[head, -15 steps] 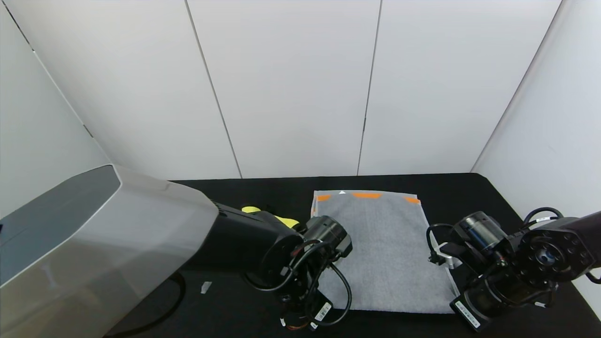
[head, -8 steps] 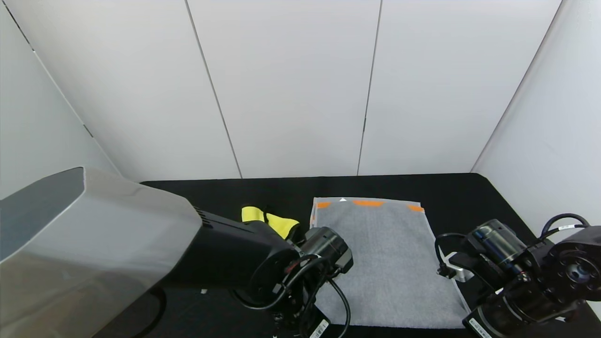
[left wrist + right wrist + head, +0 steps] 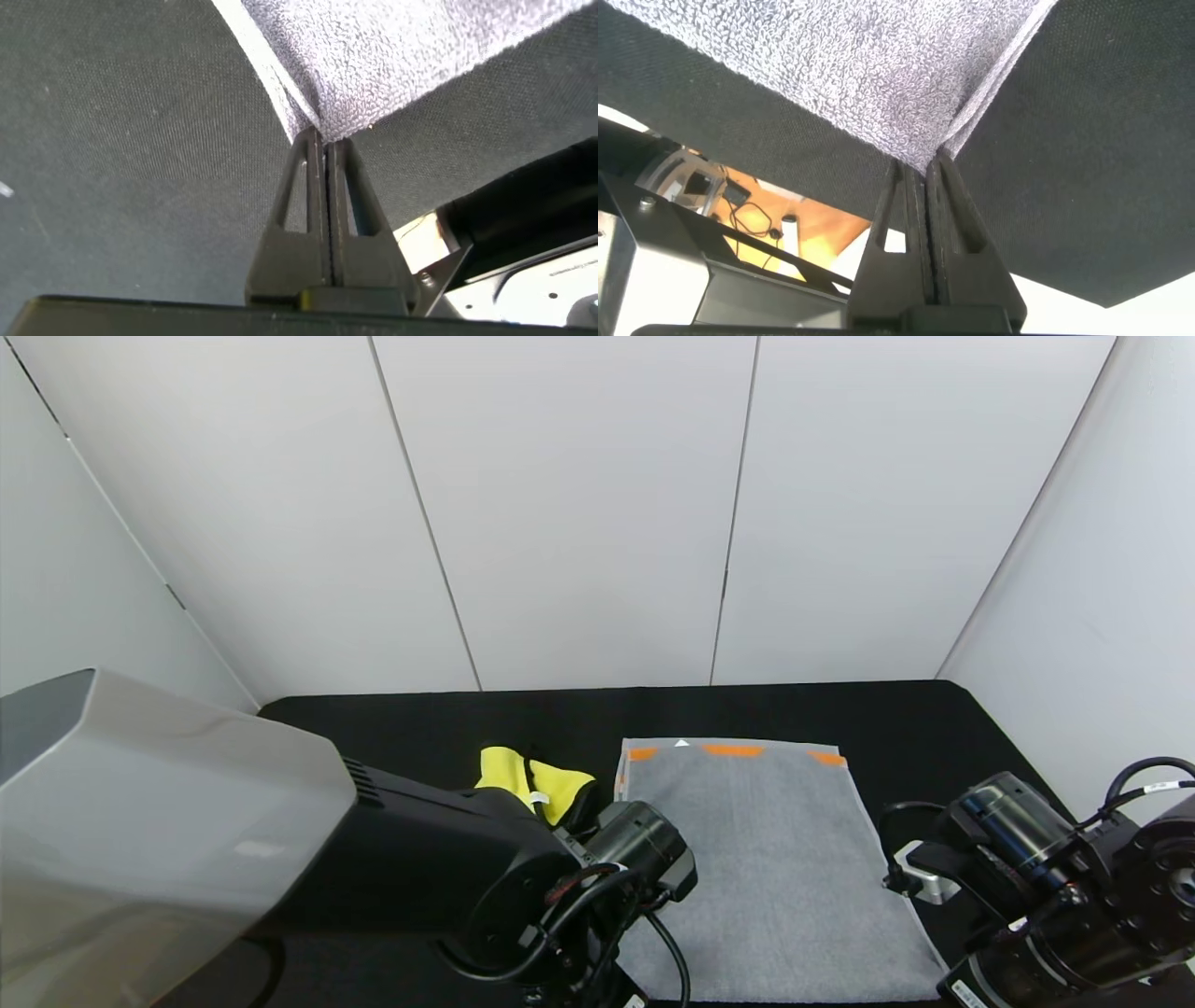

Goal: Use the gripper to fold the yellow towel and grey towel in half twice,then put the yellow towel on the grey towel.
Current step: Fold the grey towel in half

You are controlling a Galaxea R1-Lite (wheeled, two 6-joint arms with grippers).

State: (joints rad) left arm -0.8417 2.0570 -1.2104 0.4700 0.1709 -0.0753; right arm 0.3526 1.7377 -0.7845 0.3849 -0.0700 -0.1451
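The grey towel lies on the black table with its near corners held up, its orange-and-white band along the far edge. The yellow towel lies crumpled just to its left, partly hidden behind my left arm. My left gripper is shut on the grey towel's near left corner. My right gripper is shut on the grey towel's near right corner. In the head view both grippers are hidden under the wrists at the bottom edge of the frame.
The black table is boxed in by white walls at the back and on both sides. My left arm's large grey housing fills the lower left. The table's near edge and the floor below show in the right wrist view.
Both arms have drawn back toward me, pulling the grey towel nearer. More of the yellow towel shows from behind the left arm.
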